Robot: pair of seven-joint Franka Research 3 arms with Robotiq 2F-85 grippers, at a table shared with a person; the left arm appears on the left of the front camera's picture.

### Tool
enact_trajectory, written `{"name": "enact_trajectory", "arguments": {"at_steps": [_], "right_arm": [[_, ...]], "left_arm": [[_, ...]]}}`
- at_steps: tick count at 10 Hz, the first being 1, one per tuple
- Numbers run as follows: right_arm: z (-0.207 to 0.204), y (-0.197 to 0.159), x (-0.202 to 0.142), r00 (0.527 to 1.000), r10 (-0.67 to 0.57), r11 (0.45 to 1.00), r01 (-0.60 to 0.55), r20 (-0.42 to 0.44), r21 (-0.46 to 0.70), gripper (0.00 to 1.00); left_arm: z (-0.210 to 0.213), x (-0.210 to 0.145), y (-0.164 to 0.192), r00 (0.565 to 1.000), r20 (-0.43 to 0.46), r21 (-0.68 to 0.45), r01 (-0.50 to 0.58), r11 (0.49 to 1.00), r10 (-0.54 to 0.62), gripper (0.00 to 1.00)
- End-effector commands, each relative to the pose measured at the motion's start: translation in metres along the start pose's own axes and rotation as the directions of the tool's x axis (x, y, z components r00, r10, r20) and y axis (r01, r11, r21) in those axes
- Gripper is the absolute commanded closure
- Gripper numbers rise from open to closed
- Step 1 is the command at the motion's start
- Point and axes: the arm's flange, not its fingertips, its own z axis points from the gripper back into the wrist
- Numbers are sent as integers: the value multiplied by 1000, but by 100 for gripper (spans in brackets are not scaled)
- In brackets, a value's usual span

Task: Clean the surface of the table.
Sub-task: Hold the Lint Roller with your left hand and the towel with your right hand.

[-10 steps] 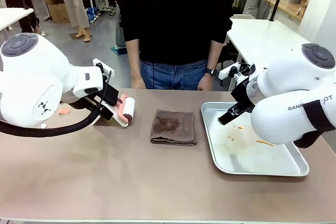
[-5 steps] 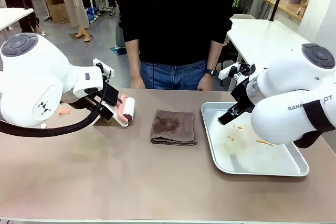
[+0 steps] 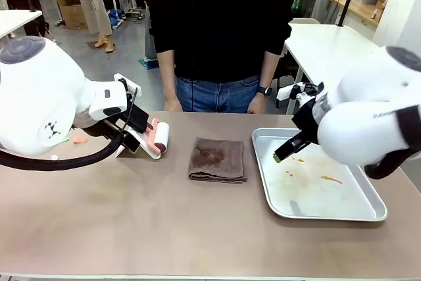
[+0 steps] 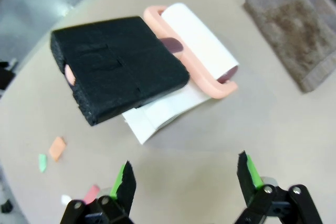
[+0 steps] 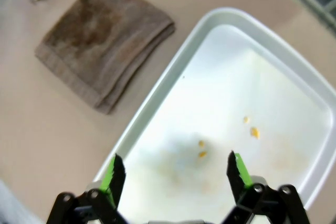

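Two white arms hang over one wide bench (image 3: 164,228), whose top is a smooth, matte tan-brown with a thin pale edge along the near side. It spans the front view from side to side, and a person (image 3: 223,31) in a dark top stands at its far edge. The top is not clean: in the left wrist view, small scraps (image 4: 56,148) of orange, green, pink and white lie scattered near the lower left corner. A folded brown towel (image 3: 217,159) lies flat near the middle. A lint roller (image 3: 158,137) with a pink frame and white roll lies to the left of it. A silver tray (image 3: 263,176) sits to the right, with a few orange crumbs (image 3: 331,179) inside.

The left fingers (image 4: 125,182) stand apart with nothing between them, above bare bench just short of the roller. The right fingers (image 5: 114,174) are likewise spread and empty, over the left part of the tray.

A black foam block (image 4: 121,66) covers most of the roller's handle, so how the handle runs cannot be seen. A white sheet (image 4: 163,111) shows partly beneath it. In the front view the left arm's bulk hides much of the bench's left end, and the right arm covers the tray's far right corner. The right wrist view is blurred, so the crumbs there are only soft spots. The towel is cut off by the edge of the left wrist view.
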Motion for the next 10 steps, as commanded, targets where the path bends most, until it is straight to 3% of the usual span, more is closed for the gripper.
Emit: {"name": "enact_trajectory", "arguments": {"at_steps": [1,3,4,5,6,8,10], "right_arm": [[66,-21,-17,989,-144,987,145,-16,73,0],[110,-41,-38,956,-293,943,285,24,169,0],[138,-62,-60,921,-389,894,369,34,253,0],[160,-84,-83,899,-430,853,372,86,366,0],[179,-113,-109,854,-506,793,404,122,456,0],[203,-176,-165,736,-658,657,458,160,598,0],[206,-220,-210,650,-747,551,488,139,677,0]], "left_arm": [[46,-12,26,998,-18,-142,-63,988,62,0],[87,-27,56,984,-20,-282,-174,944,175,0],[108,-42,87,958,-63,-302,-284,910,278,0],[123,-58,117,931,-61,-363,-356,861,360,0],[136,-77,154,885,-2,-461,-415,785,466,0],[149,-123,234,741,61,-633,-489,600,669,0],[160,-169,272,603,118,-704,-510,495,789,0]]}}
